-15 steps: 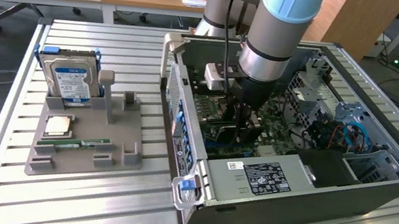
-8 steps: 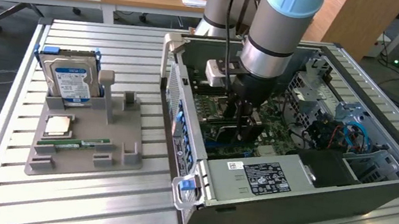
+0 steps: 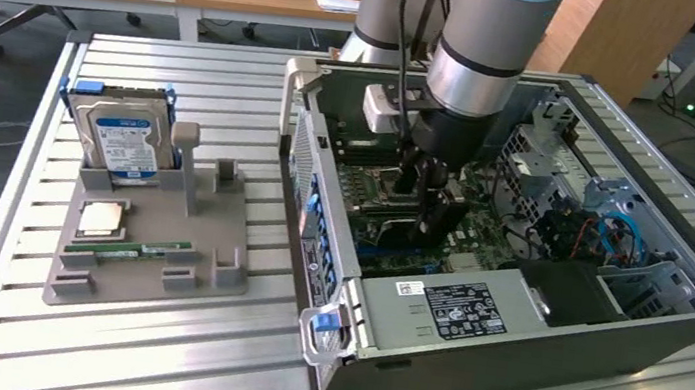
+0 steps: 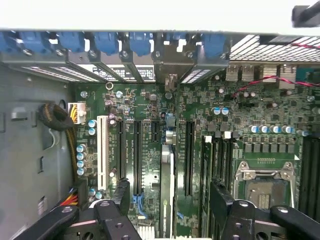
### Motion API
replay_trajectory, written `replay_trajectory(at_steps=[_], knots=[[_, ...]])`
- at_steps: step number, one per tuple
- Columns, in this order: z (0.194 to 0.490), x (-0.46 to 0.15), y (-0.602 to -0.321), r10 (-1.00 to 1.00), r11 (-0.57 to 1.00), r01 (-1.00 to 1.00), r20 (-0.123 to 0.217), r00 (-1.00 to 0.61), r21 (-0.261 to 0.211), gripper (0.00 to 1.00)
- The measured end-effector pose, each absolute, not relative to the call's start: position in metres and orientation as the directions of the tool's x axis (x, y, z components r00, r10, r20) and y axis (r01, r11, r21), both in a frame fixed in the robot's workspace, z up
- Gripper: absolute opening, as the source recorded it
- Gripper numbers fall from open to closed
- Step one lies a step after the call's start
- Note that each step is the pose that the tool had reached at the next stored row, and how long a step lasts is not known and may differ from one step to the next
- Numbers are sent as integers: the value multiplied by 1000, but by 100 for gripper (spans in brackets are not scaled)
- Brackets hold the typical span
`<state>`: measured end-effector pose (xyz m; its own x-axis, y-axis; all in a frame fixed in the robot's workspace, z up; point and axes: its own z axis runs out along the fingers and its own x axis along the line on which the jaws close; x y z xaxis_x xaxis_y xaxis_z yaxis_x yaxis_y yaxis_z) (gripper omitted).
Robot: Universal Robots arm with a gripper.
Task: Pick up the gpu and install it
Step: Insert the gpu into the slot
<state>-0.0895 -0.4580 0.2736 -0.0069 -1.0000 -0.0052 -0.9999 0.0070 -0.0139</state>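
Your pincer (image 4: 170, 210) stands open astride the gpu (image 4: 166, 190), edge-on in its slot; descend skewed and a finger (image 4: 221, 200) may clip the board (image 4: 260, 150) beside it.

case (image 3: 545, 332): matt grey metal | mobo (image 4: 150, 150): glossy green PCB | tray (image 3: 152, 250): matt grey plastic | table (image 3: 165, 353): ribbed alu

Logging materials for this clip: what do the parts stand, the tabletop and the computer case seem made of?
Parts stand: matte grey plastic, possibly 3D-printed, judging by its uniform dull moulded shapes.
Tabletop: bare metal, likely aluminium; slotted strips with a soft sheen.
Computer case: grey sheet metal, thin folded edges and perforated panels.
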Motion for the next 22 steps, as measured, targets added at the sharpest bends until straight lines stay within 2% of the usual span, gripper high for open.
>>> replay_trajectory(at_steps=[22], knots=[[305, -89, -458, -1000, 7, -1000, -5, -7, -14, 74]])
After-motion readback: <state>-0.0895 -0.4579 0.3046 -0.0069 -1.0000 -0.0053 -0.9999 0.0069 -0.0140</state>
